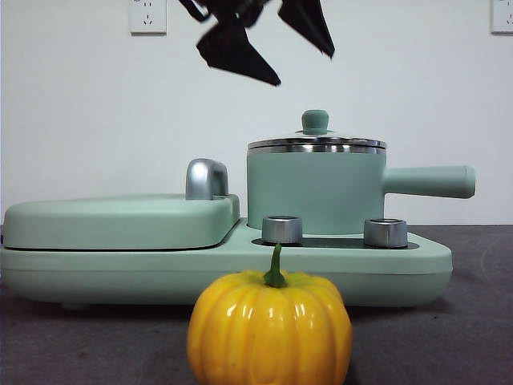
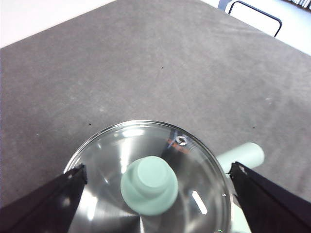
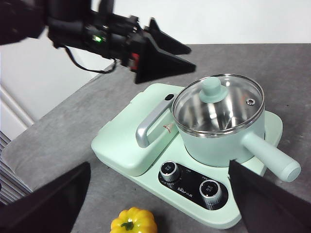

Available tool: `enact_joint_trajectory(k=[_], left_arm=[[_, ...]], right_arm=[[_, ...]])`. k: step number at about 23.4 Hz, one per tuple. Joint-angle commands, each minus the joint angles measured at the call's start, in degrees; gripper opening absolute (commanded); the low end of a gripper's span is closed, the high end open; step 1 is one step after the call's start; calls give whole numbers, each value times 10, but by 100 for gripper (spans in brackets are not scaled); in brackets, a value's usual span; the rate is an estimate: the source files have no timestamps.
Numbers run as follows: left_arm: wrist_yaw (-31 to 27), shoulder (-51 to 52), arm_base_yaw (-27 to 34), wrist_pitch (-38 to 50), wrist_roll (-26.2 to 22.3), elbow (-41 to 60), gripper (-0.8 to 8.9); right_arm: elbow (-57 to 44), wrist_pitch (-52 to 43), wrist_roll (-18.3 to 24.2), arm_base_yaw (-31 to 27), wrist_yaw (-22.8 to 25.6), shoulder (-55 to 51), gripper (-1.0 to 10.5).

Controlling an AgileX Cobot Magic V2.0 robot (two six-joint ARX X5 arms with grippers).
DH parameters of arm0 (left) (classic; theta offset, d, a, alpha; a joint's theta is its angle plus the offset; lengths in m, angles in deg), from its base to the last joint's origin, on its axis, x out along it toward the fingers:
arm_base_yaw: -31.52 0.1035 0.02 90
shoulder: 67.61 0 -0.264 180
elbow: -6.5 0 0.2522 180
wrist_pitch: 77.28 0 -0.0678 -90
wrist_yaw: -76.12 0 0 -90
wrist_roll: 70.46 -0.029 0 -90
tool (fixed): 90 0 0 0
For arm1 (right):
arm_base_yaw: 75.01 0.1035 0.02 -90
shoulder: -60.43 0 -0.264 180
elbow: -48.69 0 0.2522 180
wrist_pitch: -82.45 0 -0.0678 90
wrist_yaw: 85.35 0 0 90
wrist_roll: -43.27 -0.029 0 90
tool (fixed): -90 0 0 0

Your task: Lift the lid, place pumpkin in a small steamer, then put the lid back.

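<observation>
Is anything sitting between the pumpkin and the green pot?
Yes: the front view shows two silver knobs on the wide base between the pumpkin and the pot.

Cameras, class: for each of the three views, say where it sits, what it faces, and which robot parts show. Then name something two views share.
Front view: low at table height, looking level across the pumpkin to the small steamer; an open black hand hangs overhead.
Left wrist view: directly above the lid, looking down; the left hand has its jaws spread either side.
Right wrist view: high and off to one side, looking down at the cooker base; the right hand is open.
Shared: all show the lid's knob.
</observation>
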Motion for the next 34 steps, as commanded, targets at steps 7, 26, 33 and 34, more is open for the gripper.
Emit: enact_joint_trajectory(k=[7,26,33,34], left_arm=[[-23,-59,-6,52,-17,-14,466],[-23,-91,-21,54,-30,-14,389],[-63,-96,-30,39,-64,-14,266],[-63,-96,-30,38,-64,-14,220]], right_arm=[[9,-2,-6,1,-1,3,452],[9,-1,-6,1,-1,3,452],[9,-1,-6,1,-1,3,452],[9,-1,-7,1,-1,3,452]])
